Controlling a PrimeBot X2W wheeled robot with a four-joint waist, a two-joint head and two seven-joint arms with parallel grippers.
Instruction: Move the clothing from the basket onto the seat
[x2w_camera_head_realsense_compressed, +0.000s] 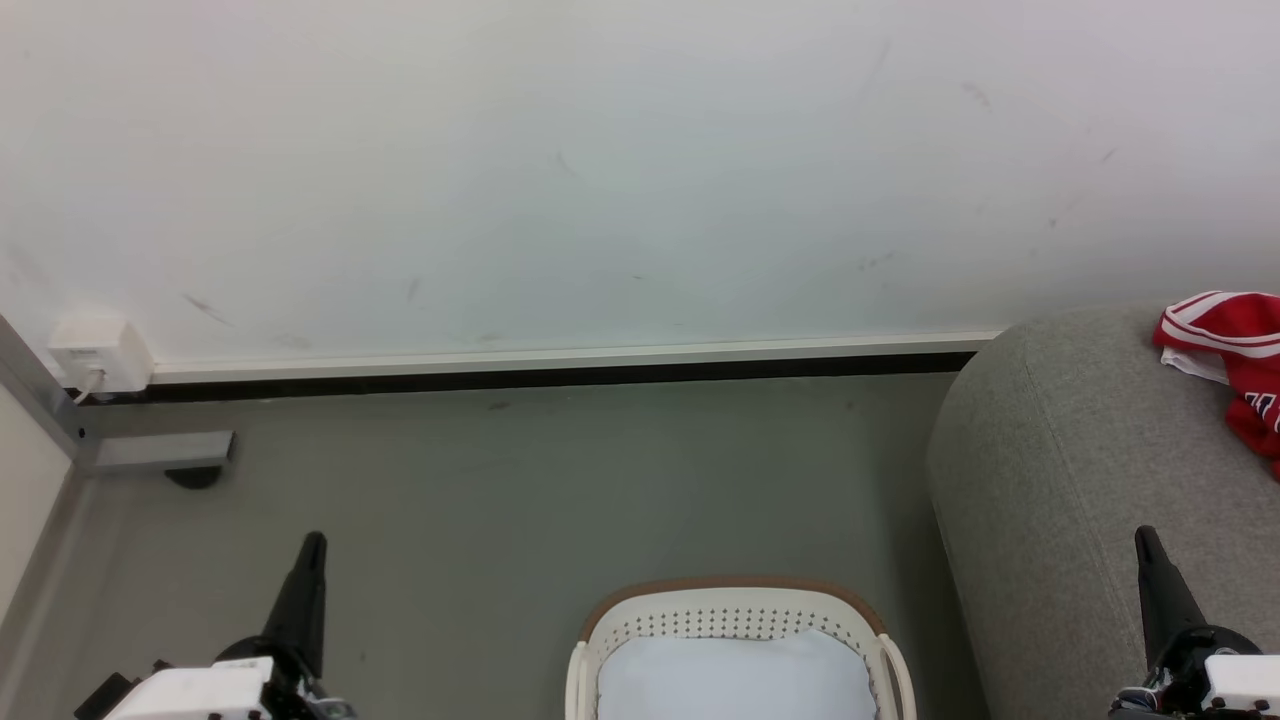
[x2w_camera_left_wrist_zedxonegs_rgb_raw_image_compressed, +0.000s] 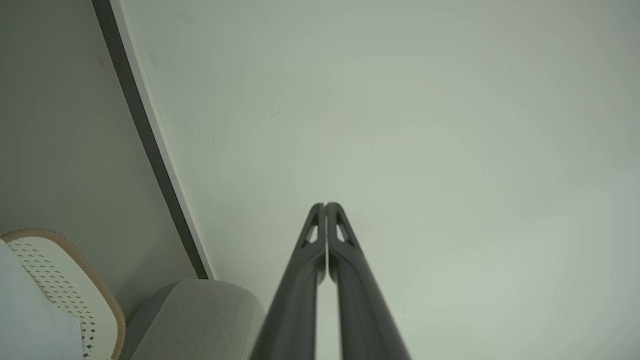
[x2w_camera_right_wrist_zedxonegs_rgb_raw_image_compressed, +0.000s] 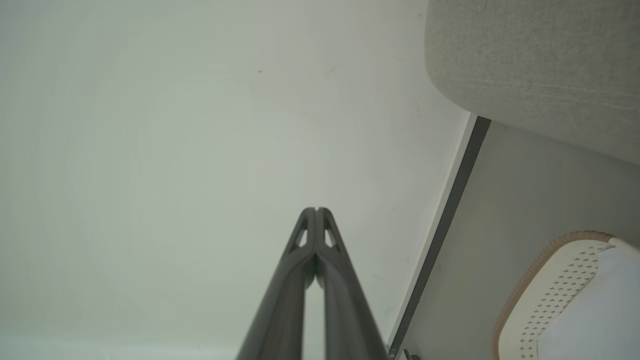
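Foreground, lower corners: left gripper (x2w_camera_head_realsense_compressed: 312, 548) and right gripper (x2w_camera_head_realsense_compressed: 1146, 545), each with fingers pressed together tip to tip, holding nothing. Between them, at the bottom edge, the basket (x2w_camera_head_realsense_compressed: 735, 584) stands on the floor (x2w_camera_head_realsense_compressed: 480, 500) and has a white cloth lying in it. Just right of the basket is the seat (x2w_camera_head_realsense_compressed: 1040, 470), with a rounded grey edge. The clothing (x2w_camera_head_realsense_compressed: 1235, 345) lies on the seat's top at the right edge: red fabric with white stripes, partly cut off. Behind are the skirting, the white wall (x2w_camera_head_realsense_compressed: 600, 150) and a small white box (x2w_camera_head_realsense_compressed: 100, 352) at the left.
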